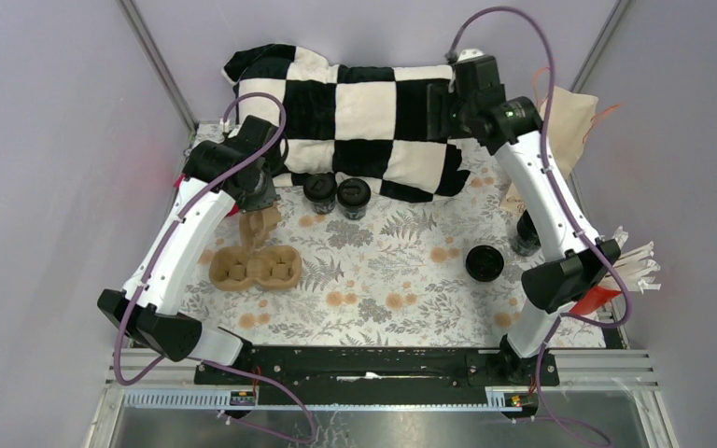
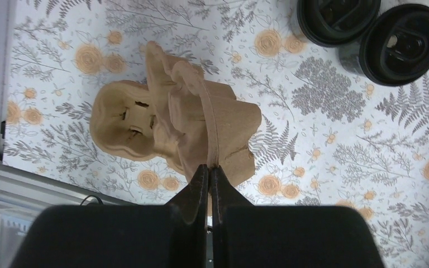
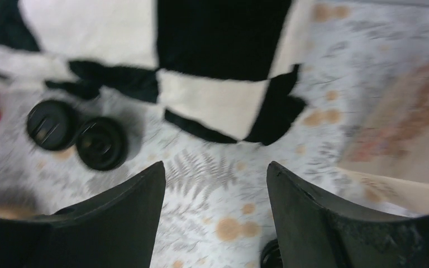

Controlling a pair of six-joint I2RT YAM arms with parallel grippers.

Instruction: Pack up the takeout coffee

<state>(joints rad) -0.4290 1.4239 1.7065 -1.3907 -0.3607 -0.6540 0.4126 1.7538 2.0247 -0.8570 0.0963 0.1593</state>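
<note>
Two black lidded coffee cups (image 1: 319,191) (image 1: 355,198) stand side by side at the near edge of the checkered cloth. They also show in the left wrist view (image 2: 335,17) (image 2: 405,44) and, blurred, in the right wrist view (image 3: 50,124) (image 3: 101,143). My left gripper (image 1: 261,219) (image 2: 209,170) is shut on the rim of a second brown pulp carrier (image 1: 255,266) (image 2: 201,123), held above the one on the table, left of the cups. My right gripper (image 1: 437,112) (image 3: 215,178) is open and empty, held high over the cloth, right of the cups.
A black-and-white checkered cloth (image 1: 364,117) covers the back. A loose black lid and a dark cup (image 1: 525,233) are by the right arm. A paper bag (image 1: 569,126) (image 3: 408,128) lies at back right. A red cup of white straws (image 1: 621,275) is at the right edge.
</note>
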